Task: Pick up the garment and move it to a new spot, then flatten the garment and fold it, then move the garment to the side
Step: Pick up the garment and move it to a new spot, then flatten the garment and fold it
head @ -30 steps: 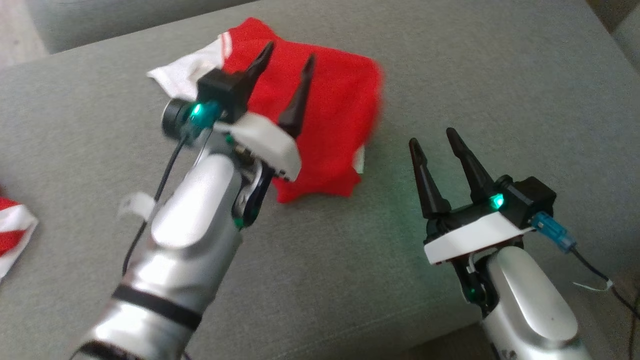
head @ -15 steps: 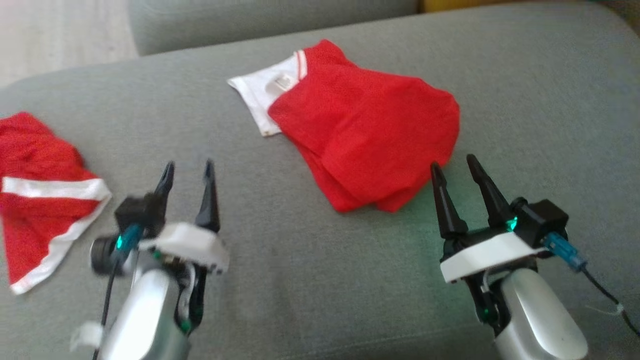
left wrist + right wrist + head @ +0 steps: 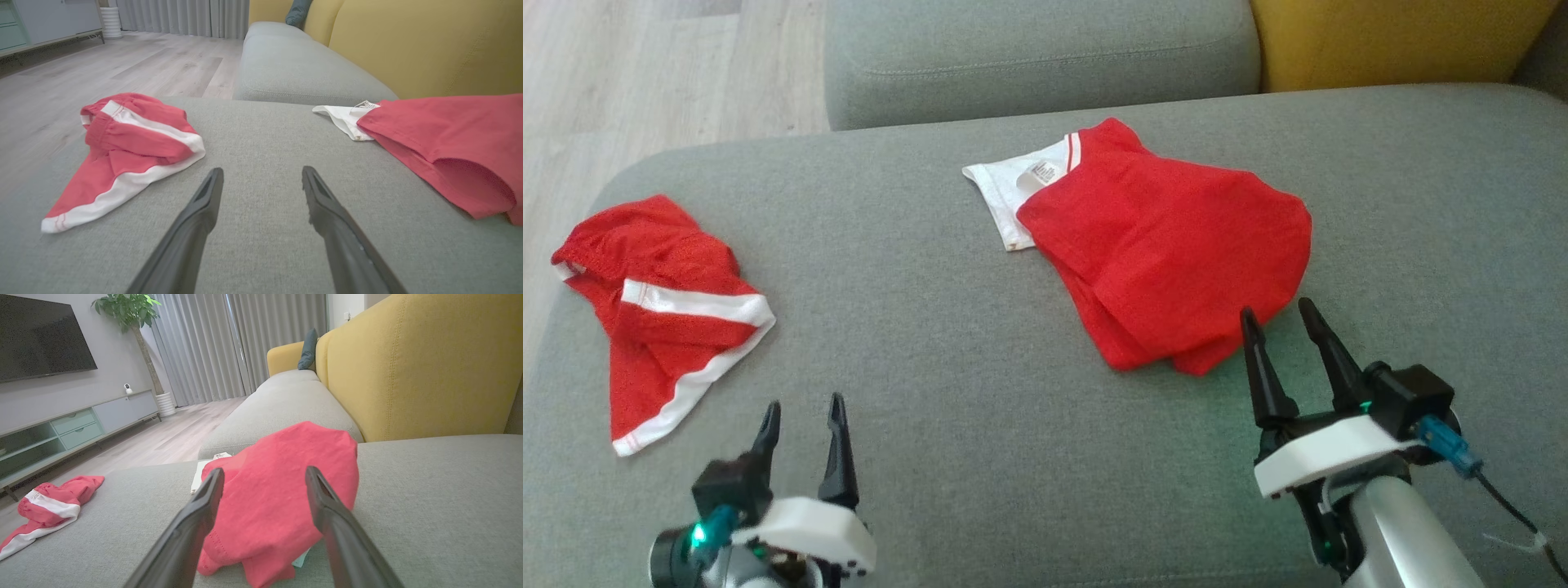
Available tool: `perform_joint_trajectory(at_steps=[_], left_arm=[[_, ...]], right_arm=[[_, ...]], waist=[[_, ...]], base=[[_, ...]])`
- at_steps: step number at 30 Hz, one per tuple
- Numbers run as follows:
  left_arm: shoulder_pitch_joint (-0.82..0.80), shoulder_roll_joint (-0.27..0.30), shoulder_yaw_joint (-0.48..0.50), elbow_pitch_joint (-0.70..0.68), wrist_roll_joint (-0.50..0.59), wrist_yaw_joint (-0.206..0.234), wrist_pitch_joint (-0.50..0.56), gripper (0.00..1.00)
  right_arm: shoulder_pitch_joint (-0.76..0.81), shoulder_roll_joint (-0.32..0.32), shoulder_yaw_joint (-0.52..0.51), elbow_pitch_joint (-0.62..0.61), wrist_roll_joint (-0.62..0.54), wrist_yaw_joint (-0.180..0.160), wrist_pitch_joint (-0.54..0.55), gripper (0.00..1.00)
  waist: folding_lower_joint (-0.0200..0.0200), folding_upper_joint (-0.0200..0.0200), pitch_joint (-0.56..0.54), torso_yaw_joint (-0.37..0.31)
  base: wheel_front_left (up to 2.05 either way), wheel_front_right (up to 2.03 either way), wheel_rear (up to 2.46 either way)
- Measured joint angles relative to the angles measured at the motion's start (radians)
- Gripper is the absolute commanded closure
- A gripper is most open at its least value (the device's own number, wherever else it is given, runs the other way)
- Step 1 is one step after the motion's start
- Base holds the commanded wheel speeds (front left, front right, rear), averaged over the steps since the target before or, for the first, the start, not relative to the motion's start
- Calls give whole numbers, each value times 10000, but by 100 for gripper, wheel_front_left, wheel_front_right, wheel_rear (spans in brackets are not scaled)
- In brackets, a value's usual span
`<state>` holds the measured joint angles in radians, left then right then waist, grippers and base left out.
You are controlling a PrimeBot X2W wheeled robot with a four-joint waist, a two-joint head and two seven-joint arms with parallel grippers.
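Left gripper (image 3: 804,402) has pulled back off the cloth and sits low, well clear of it; head camera also tilted up, so most of the frame shift is camera, not objects. Both fingers spread wide, nothing between them.

Right gripper (image 3: 1276,308) has its fingers spread too, holding nothing.

Red garment (image 3: 1168,253): soft matte knit, folded into a rough rounded slab with layered edges showing at the near hem. A white panel (image 3: 1013,184) with a small label and a thin red stripe sticks out of the far-left corner. It lies flat on the grey woven seat cushion (image 3: 947,343).

Relative to the right gripper: directly ahead of the fingertips, near hem just beyond them. Tips look just short of the fabric, maybe brushing it; can't tell from these angles. The right wrist view shows the bulk of the cloth framed between the two fingers.

Relative to the left gripper: ahead and well off to its right.

Red shorts (image 3: 130,143), crumpled, white trim band, lie ahead-left of the left gripper, apart from it.

Yellow backrest (image 3: 1388,41) is beyond the cushion, pale wood floor (image 3: 645,65) to the far left.
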<state>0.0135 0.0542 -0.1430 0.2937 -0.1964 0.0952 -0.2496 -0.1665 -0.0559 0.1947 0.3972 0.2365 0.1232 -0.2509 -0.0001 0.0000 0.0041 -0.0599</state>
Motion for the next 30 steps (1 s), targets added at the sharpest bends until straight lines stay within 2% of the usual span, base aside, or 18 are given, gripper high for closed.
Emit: perform_joint_trajectory(at_steps=[16, 22, 27, 30], left_arm=[[178, -25, -213, -59, -113, -88, 0, 0], [-761, -36, -792, 48, -355, -180, 0, 0], [-2051, -67, -1195, 349, -401, -460, 0, 0], [-3037, -77, -1436, 834, -414, -993, 0, 0]], right_arm=[[223, 10, 19, -6, 0, 0, 0, 0], [119, 12, 234, -136, 0, 0, 0, 0], [-287, 12, 449, -320, 2, 0, 0, 0], [-597, 13, 646, -472, 2, 0, 0, 0]], waist=[[0, 0, 133, -52], [0, 0, 620, -191], [0, 0, 1214, -405], [0, 0, 1647, -568]], base=[[0, 0, 0], [0, 0, 0], [0, 0, 0], [0, 0, 0]])
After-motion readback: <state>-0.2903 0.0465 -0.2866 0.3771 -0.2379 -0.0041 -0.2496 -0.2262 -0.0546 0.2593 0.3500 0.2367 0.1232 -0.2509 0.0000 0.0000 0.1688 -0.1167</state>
